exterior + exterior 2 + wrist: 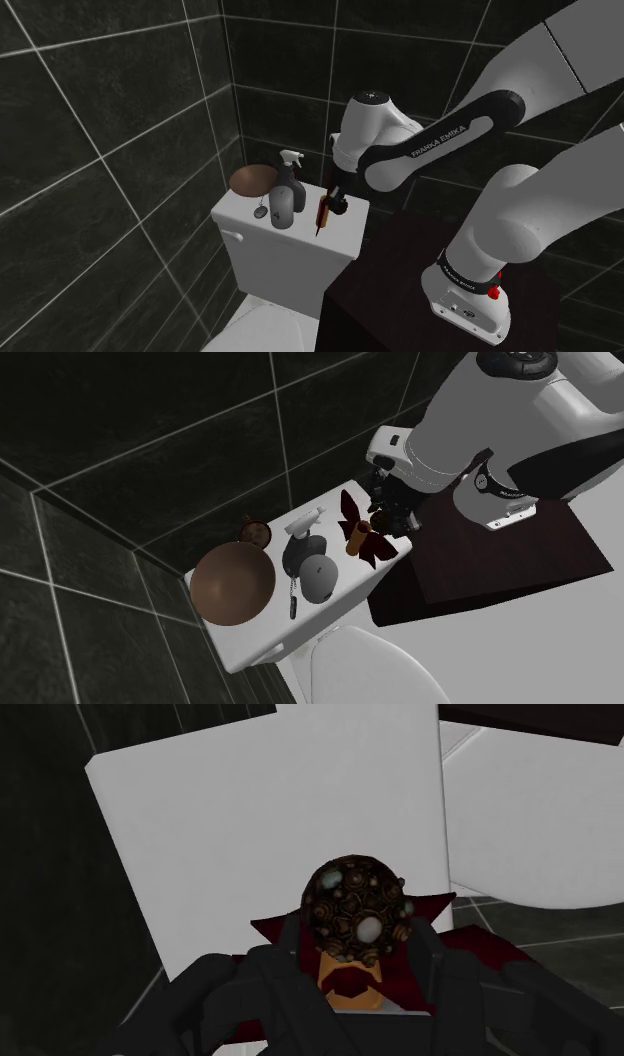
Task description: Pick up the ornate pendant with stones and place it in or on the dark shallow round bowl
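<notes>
Pincer (357,989) clasping pendant (355,909), spray bottle (291,178) standing between it and bowl (250,180)

Pendant (357,909) metallic, stone-set; bowl (232,584) matt

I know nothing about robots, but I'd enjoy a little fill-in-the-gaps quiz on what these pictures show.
1. The shallow round bowl on the toilet tank is ____ in colour.
2. The ornate pendant is set with pale ____.
3. The walls are covered in dark ____.
4. The arm is white, while its gripper is ____.

Missing words: brown; stones; tiles; black.
</notes>
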